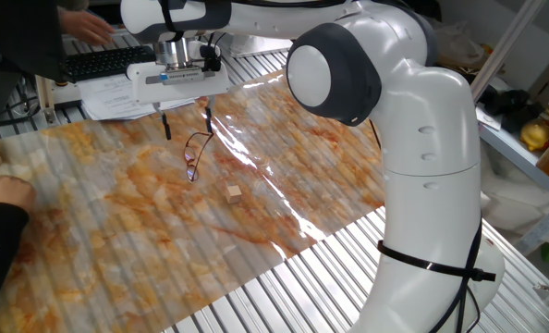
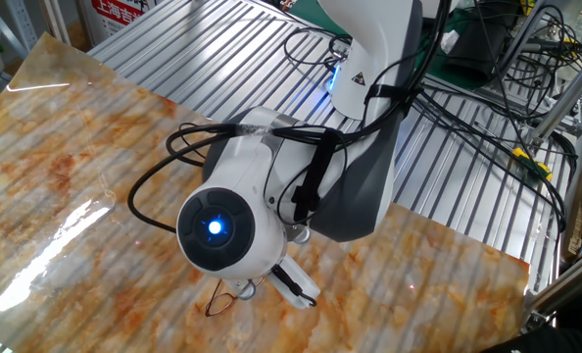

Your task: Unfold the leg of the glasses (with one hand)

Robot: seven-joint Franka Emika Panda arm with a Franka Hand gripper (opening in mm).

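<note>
My gripper (image 1: 187,121) hangs open above the glasses (image 1: 194,158), which hang from one fingertip over the table (image 1: 117,213) near a small wooden cube (image 1: 234,192). In the other fixed view my arm hides most of them.

Dark wire glasses (image 1: 194,154) hang from a finger, leg (image 1: 200,138) out.

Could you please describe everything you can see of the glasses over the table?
The glasses are a small pair with a thin dark wire frame and reddish-purple lenses, hanging over the marbled orange tabletop. One thin leg curves up and away from the frame toward the open pincer, hanging from one of its fingertips. A tan wooden cube sits apart.
</note>
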